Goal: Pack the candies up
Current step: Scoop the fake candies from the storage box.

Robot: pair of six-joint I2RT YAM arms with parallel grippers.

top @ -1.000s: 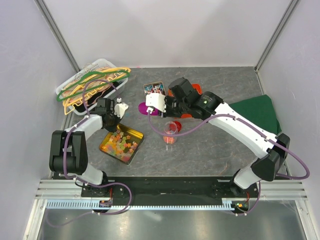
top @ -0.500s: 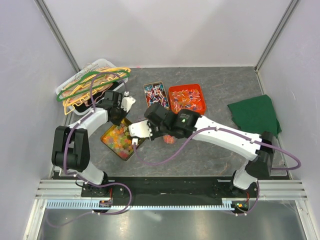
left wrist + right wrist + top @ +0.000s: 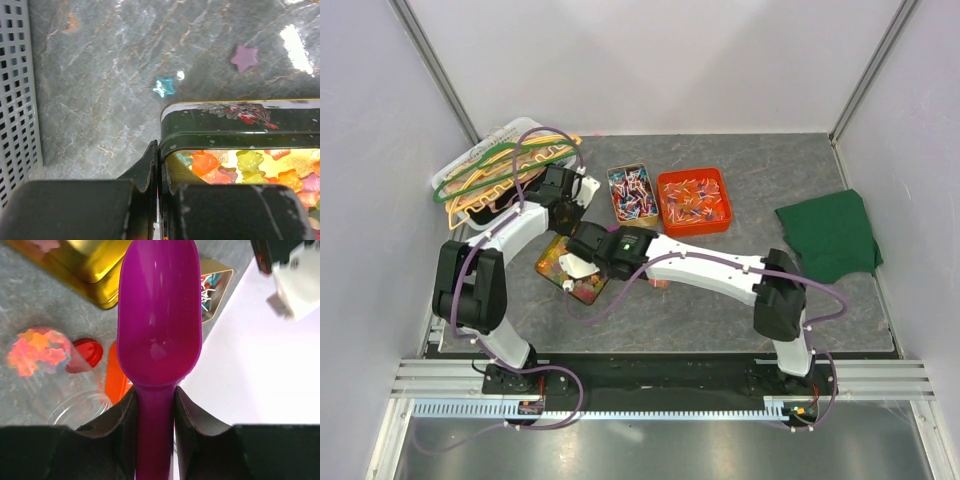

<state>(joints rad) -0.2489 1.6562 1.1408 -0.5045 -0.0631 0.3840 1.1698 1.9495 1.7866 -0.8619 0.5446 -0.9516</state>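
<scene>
The candies (image 3: 250, 165) are pastel star-shaped sweets lying in a gold tin (image 3: 240, 135) (image 3: 552, 262). My left gripper (image 3: 159, 150) is shut on the rim at the tin's corner. My right gripper (image 3: 155, 395) is shut on the handle of a purple scoop (image 3: 159, 315), whose bowl is empty. In the top view the right gripper (image 3: 576, 268) hangs over the tin. A clear jar (image 3: 37, 352) holds some star candies at its bottom. Lollipops fill a small tin (image 3: 632, 194) and an orange tray (image 3: 695, 200).
A red lid (image 3: 85, 354) lies beside the jar. Two loose stars, blue (image 3: 164, 87) and pink (image 3: 244, 57), lie on the table past the tin. A white basket of hangers (image 3: 505, 165) sits at the back left. A green cloth (image 3: 830, 232) lies at the right.
My right arm swung left with the scoop, from over the jar to above the gold tin. My left gripper closed on the tin's rim, and the tin turned and shifted.
</scene>
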